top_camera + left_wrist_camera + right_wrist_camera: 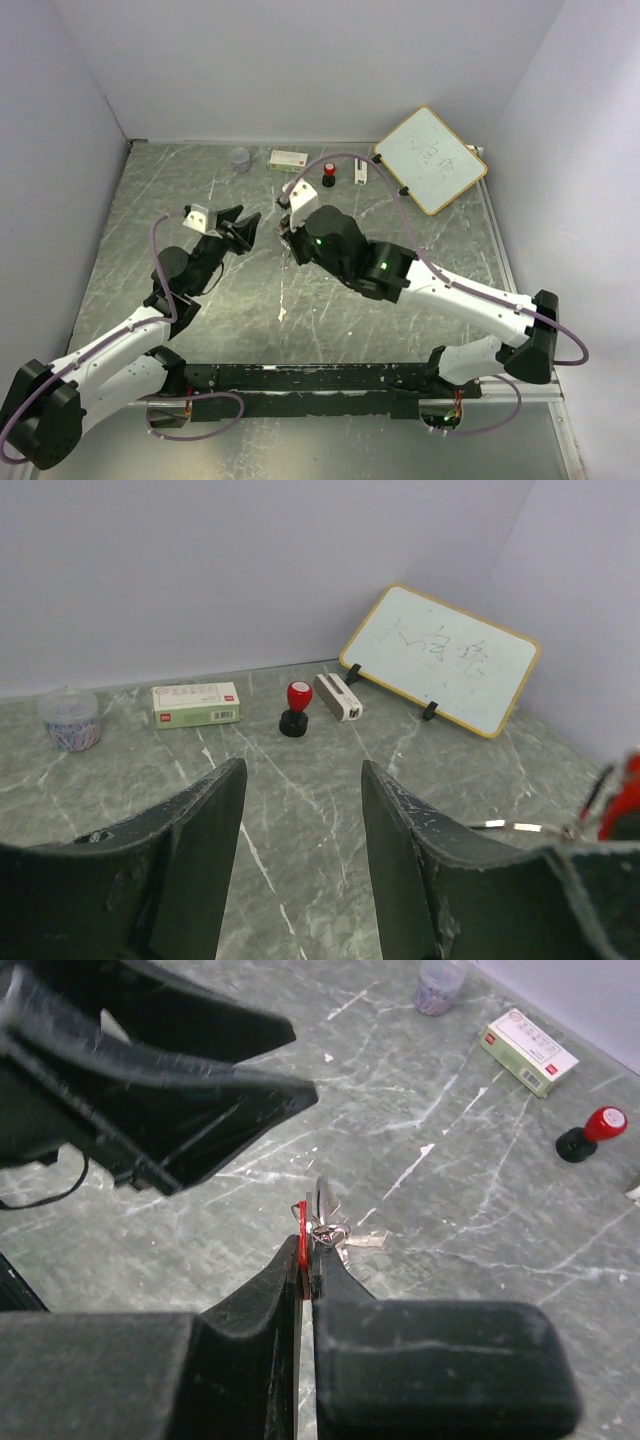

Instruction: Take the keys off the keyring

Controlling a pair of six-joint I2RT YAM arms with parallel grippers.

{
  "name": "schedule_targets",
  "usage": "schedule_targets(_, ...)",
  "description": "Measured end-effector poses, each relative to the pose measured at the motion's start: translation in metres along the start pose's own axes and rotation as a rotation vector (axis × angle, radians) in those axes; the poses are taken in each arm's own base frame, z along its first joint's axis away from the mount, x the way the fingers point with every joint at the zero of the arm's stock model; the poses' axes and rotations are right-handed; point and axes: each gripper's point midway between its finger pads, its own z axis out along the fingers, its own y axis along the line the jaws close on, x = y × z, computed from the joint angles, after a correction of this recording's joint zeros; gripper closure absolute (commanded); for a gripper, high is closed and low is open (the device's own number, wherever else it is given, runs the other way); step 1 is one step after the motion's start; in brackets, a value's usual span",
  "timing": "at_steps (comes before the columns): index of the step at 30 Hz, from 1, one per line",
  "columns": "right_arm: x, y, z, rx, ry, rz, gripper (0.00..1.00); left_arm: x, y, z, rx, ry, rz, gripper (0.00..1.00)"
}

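Note:
My right gripper [308, 1232] is shut on the red head of one of the keys [302, 1245], held edge-on between the pads. The silver keyring [327, 1228] sticks out just past the fingertips, with a metal blade [365, 1241] hanging from it above the table. My left gripper [300, 770] is open with nothing between its fingers. It hangs close to the left of the right gripper [287, 235]. In the left wrist view the red key [628, 790] and a bit of silver wire [515, 826] show at the right edge, outside the jaws.
Along the back wall stand a clear cup of coloured clips [240, 158], a white and green box [289, 159], a black knob with a red top [328, 176], a small white block [360, 173] and a tilted whiteboard [430, 160].

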Motion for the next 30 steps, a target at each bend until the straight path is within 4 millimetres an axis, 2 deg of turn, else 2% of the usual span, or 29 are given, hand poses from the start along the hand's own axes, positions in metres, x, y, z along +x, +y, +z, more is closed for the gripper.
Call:
schedule_targets(5, -0.008, 0.001, 0.001, 0.023, 0.129, -0.004, 1.00, -0.002, -0.009, -0.012, 0.064, -0.039, 0.009, 0.40)
schedule_targets(12, 0.011, 0.009, -0.011, -0.034, 0.253, -0.010, 1.00, -0.016, -0.027, -0.025, 0.170, -0.115, 0.022, 0.38)
schedule_targets(15, 0.012, 0.011, -0.015, -0.049, 0.264, -0.012, 1.00, -0.020, -0.036, -0.030, 0.228, -0.139, 0.036, 0.33)
schedule_targets(17, 0.011, 0.011, -0.016, -0.056, 0.261, -0.013, 1.00, -0.023, -0.045, -0.032, 0.278, -0.148, 0.050, 0.27)
schedule_targets(21, 0.012, 0.014, -0.016, -0.072, 0.263, -0.020, 1.00, -0.021, -0.061, -0.036, 0.380, -0.150, 0.073, 0.07)
schedule_targets(22, 0.012, 0.014, -0.016, -0.077, 0.263, -0.023, 1.00, -0.019, -0.066, -0.037, 0.408, -0.146, 0.078, 0.05)
schedule_targets(25, 0.012, 0.014, -0.018, -0.085, 0.271, -0.036, 1.00, -0.013, -0.076, -0.039, 0.476, -0.132, 0.091, 0.02)
schedule_targets(30, 0.012, 0.015, -0.020, -0.098, 0.277, -0.050, 1.00, -0.006, -0.087, -0.043, 0.555, -0.118, 0.103, 0.03)
